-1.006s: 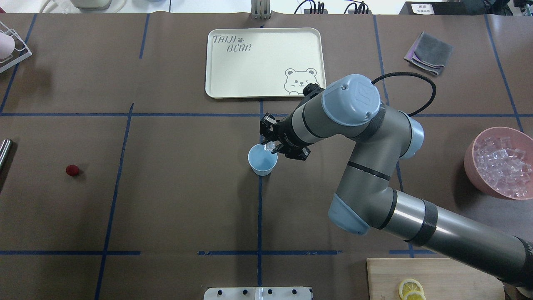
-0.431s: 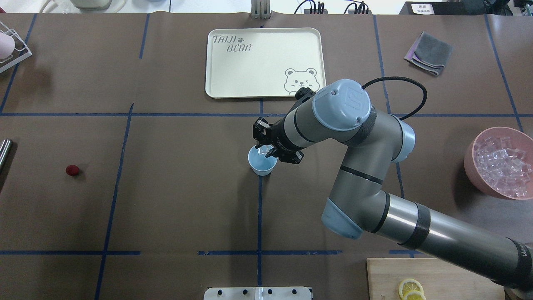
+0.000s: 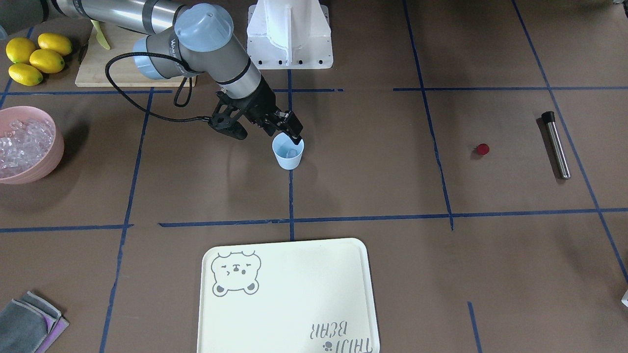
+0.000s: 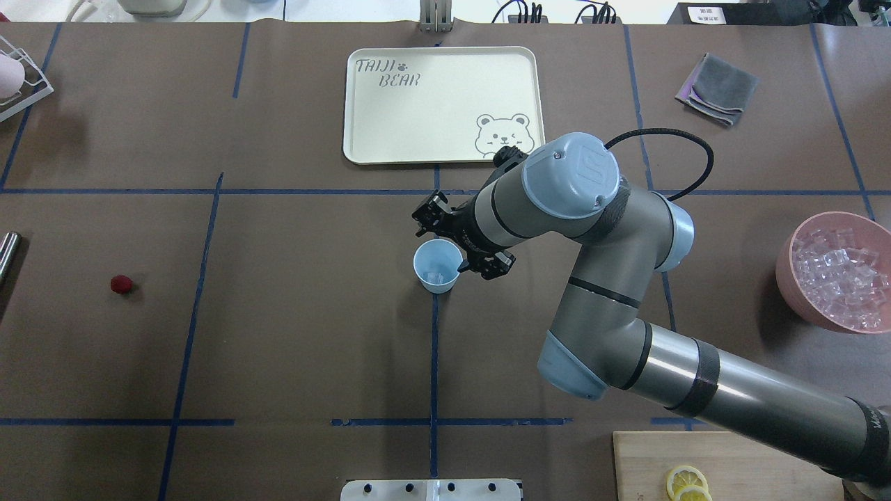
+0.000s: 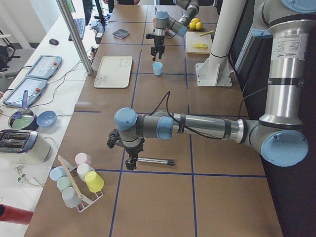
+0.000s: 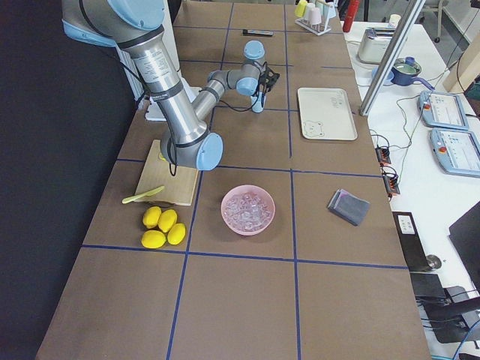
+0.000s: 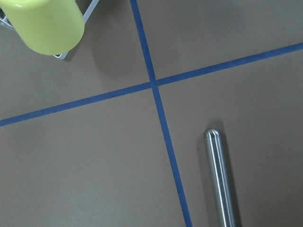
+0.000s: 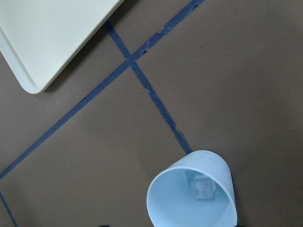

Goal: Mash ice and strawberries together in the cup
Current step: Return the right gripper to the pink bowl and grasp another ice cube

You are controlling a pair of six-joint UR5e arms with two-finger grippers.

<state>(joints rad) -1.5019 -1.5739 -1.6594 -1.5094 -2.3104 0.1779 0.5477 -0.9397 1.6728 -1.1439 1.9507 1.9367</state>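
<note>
- Ice cube (image 8: 202,187), clear and single, lies on the floor of the cup (image 4: 437,268), a pale blue tumbler standing upright on a blue tape line of the brown table cover.
- Over the cup's rim, on the side nearer the tray, hangs the right gripper (image 4: 445,240), its two black fingers spread wide and holding nothing.
- Well apart from the cup, toward the robot's left, the strawberry (image 4: 121,284) sits alone on the table, small, round and deep red.
- Farther from the cup on that same side lies a metal rod (image 3: 556,145); the left gripper (image 5: 131,165) hovers by one end of it in the left side view, and its fingers are apart.
- Well apart from the cup toward the robot's right stands a pink bowl (image 4: 790,292), heaped with ice cubes (image 4: 839,275).
- Near the cup, on its side away from the robot, lies a cream tray (image 4: 438,104) printed with a bear.
- Nearer the robot than the cup and the bowl, a wooden board (image 4: 724,459) carries lemon slices (image 4: 687,483).
</note>
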